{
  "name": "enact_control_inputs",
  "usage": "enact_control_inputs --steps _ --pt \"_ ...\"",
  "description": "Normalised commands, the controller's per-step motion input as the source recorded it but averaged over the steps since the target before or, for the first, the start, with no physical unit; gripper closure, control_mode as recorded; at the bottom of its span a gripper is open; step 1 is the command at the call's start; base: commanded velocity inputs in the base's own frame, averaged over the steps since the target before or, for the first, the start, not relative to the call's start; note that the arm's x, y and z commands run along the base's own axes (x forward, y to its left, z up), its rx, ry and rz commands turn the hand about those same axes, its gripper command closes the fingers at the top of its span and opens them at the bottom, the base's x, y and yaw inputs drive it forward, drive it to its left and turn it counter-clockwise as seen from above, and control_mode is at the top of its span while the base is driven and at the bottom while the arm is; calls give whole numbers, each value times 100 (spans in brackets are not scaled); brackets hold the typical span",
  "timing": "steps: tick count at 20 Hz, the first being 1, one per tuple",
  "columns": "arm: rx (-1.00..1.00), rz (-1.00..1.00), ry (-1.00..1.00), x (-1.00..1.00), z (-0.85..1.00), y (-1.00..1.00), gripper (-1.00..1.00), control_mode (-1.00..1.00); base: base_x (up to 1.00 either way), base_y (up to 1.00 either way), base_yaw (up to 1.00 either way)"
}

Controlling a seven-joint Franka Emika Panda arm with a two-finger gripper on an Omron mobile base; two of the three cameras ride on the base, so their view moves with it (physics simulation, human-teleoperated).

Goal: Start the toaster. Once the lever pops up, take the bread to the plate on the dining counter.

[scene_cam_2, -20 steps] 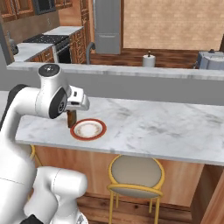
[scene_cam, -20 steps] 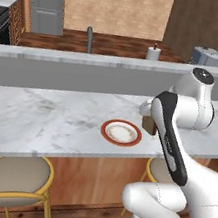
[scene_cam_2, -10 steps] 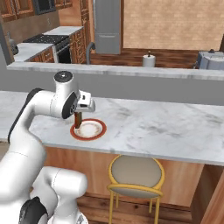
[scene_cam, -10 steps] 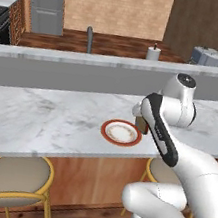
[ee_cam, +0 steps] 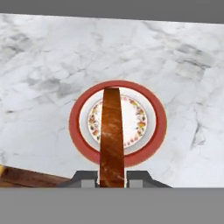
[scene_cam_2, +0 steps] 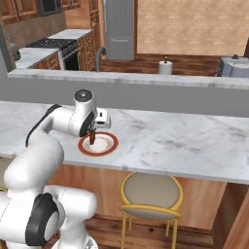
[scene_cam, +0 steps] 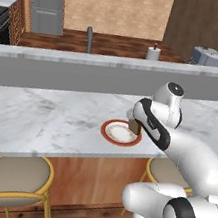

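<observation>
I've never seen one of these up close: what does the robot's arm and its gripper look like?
The arm is made of smooth, rounded glossy white segments with dark grey-black bands and round caps at the joints. The gripper ends in two small dark fingertips. No cables show.

Arm [scene_cam: 193, 159]: glossy white, rounded segments.
Joints: dark grey bands and black round caps.
Finger tips [ee_cam: 84, 178]: small, dark grey.

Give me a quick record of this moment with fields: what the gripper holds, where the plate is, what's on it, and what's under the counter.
gripper: shut on the bread, held on edge above the plate
plate: on the dining counter, near its front edge
plate contents: no food on it yet, floral pattern visible
bread placed: not yet
under the counter: round stools
</observation>
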Motion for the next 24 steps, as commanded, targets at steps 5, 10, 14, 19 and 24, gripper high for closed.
enact_control_inputs --steps 5,10,14,19,24 --pt "1 2 0 48 -32 0 100 -100 0 0 0" --pt "3 1 0 37 -24 0 100 -100 0 0 0" --pt "3 1 0 30 -26 0 100 -100 0 0 0" --pt "3 1 0 22 -27 0 100 -100 0 0 0" --pt "1 0 0 12 -27 0 100 -100 0 0 0"
